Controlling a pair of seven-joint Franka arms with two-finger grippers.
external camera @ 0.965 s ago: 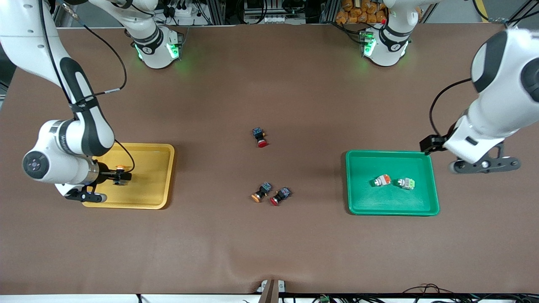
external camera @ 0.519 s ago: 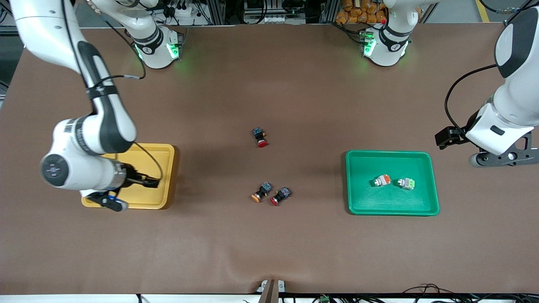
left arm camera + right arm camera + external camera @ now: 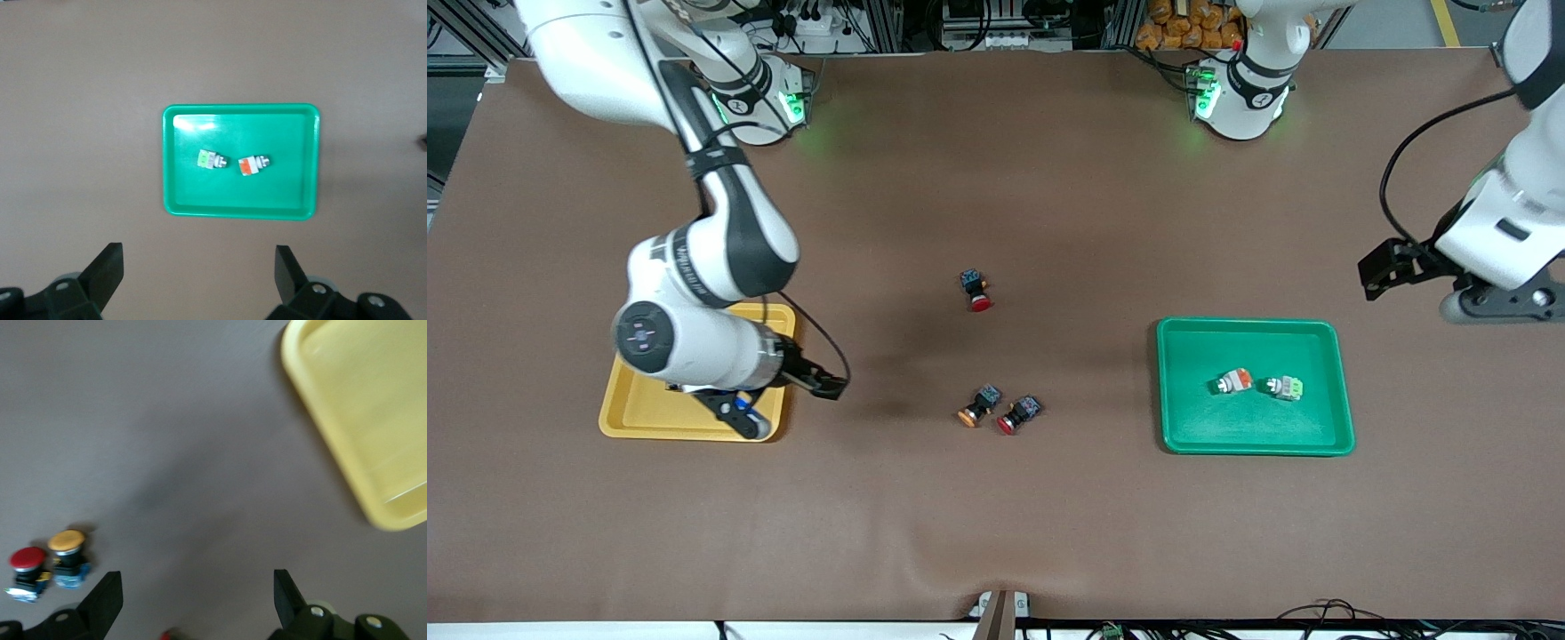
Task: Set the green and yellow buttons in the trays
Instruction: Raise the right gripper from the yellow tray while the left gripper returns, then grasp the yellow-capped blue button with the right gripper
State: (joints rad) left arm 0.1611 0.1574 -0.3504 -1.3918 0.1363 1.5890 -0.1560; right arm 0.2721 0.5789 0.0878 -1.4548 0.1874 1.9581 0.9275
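Note:
The green tray (image 3: 1227, 431) (image 3: 240, 200) holds two silvery buttons: one with an orange block (image 3: 1234, 381) (image 3: 251, 165), one with a green block (image 3: 1286, 388) (image 3: 209, 160). My right arm covers part of the yellow tray (image 3: 636, 413) (image 3: 360, 393), and no button shows in it. A yellow-capped button (image 3: 971, 412) (image 3: 67, 547) lies mid-table. My right gripper (image 3: 738, 416) (image 3: 197, 600) hangs open and empty over the yellow tray's edge toward the table's middle. My left gripper (image 3: 1503, 304) (image 3: 199, 273) is open and empty over the table beside the green tray.
A red-capped button (image 3: 1018, 415) (image 3: 27, 563) lies close beside the yellow-capped one. Another red-capped button (image 3: 976, 292) lies farther from the front camera, mid-table. Brown table mat lies between the trays and the buttons.
My right arm has swung from over the yellow tray toward the table's middle and now hides the button seen in the tray before. My left arm has risen straight up.

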